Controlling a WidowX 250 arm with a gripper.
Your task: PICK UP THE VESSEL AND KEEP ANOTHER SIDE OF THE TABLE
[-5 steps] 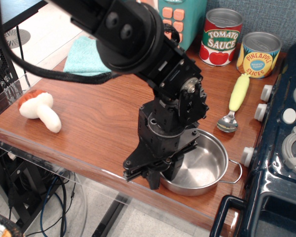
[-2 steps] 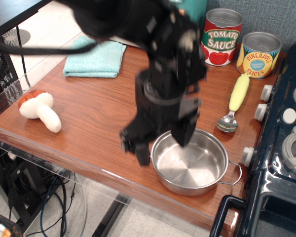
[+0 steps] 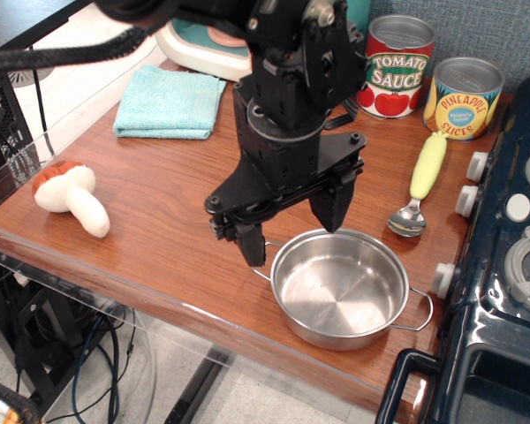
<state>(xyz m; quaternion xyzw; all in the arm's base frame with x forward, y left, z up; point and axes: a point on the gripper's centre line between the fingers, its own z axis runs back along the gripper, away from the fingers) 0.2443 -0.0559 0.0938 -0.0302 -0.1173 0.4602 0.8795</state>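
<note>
The pan (image 3: 340,290) sits empty near the front edge of the table (image 3: 172,208), toward its right end, just beside the dark blue toy stove (image 3: 503,265). It is thin, shiny steel, so it should be light and stiff, but the polished wall looks slippery and could slide out of a loose pinch. The rim is probably the surest place to grip, one finger inside and one outside; the two wire loop handles, one on the right and one peeking out on the left, look too thin and springy to hold steadily.

The gripper (image 3: 291,230) hangs just above the pan's back-left rim with its jaws spread wide and nothing between them. One finger is over the rim's far side, the other outside the pan to the left.

Behind the pan lies a spoon (image 3: 419,185) with a yellow handle, then two cans (image 3: 428,75) at the back edge. A blue cloth (image 3: 170,103) lies toward the back left corner, and a toy mushroom (image 3: 69,196) near the front left corner.
</note>
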